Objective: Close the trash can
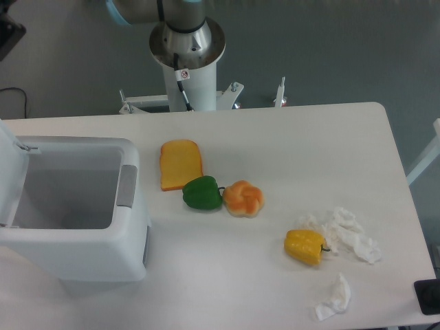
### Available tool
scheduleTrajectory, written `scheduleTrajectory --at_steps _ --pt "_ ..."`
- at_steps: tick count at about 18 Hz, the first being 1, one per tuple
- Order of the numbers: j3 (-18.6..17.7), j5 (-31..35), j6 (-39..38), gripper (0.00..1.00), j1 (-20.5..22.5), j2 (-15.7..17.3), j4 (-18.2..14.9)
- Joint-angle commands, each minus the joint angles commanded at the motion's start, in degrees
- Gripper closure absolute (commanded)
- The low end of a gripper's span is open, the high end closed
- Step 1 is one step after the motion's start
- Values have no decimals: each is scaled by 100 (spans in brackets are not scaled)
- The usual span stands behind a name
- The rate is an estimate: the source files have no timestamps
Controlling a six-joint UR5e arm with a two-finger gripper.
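Open trash can (75, 237), lid up, unreadable red sticker (182, 74) on arm base (187, 48)

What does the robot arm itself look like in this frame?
A silver-grey cylindrical joint sits on a white pedestal bearing a small red-and-white sticker, with a black cable alongside. A light-blue ring shows at the top. Only a dark sliver of the gripper is visible.

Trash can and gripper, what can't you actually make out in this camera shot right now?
- Gripper: only a dark corner shows at the camera view's top-left edge; open or shut cannot be told.
- Trash can lid: raised, mostly cut off by the left edge.
- Trash can floor: partly hidden by its near wall.
- Dark object: cut off at the bottom-right edge, unidentifiable.
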Motion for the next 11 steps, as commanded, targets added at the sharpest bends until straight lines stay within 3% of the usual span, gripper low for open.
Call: scheduleTrajectory --at_steps 11 --pt "62 0 9 0 -413 -273 87"
